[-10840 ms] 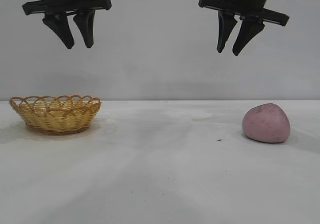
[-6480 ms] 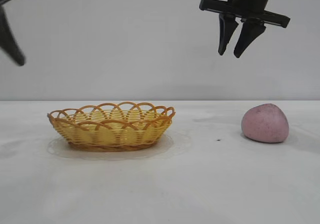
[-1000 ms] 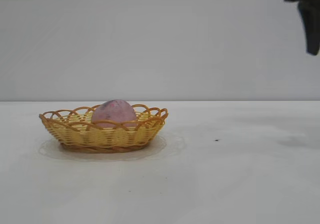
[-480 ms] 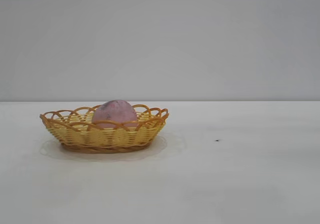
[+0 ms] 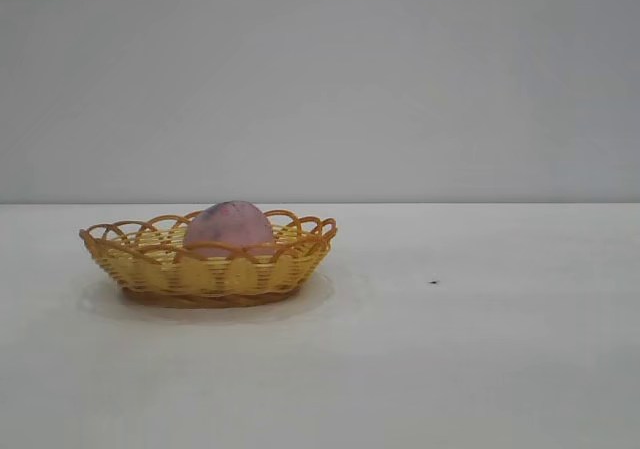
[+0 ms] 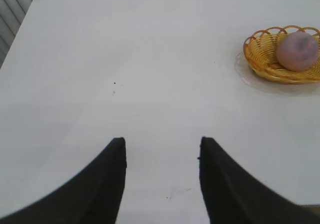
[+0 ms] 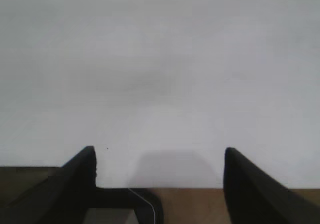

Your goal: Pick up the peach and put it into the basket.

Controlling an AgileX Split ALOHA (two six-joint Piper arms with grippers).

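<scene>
The pink-mauve peach [image 5: 229,227] lies inside the yellow-tan wicker basket [image 5: 150,269] at the left of the white table. In the left wrist view the basket [image 6: 260,59] with the peach [image 6: 298,51] in it sits far off from my left gripper [image 6: 161,145], which is open and empty above bare table. My right gripper [image 7: 160,154] is open and empty over the table's edge. Neither gripper shows in the exterior view.
A small dark speck [image 5: 433,282] lies on the white table right of the basket. The table's edge [image 7: 225,189] with brown floor below it shows in the right wrist view. A grey wall stands behind the table.
Earlier the right gripper was still at the exterior view's top right; it has since moved out of that view. The peach and basket have not moved since then.
</scene>
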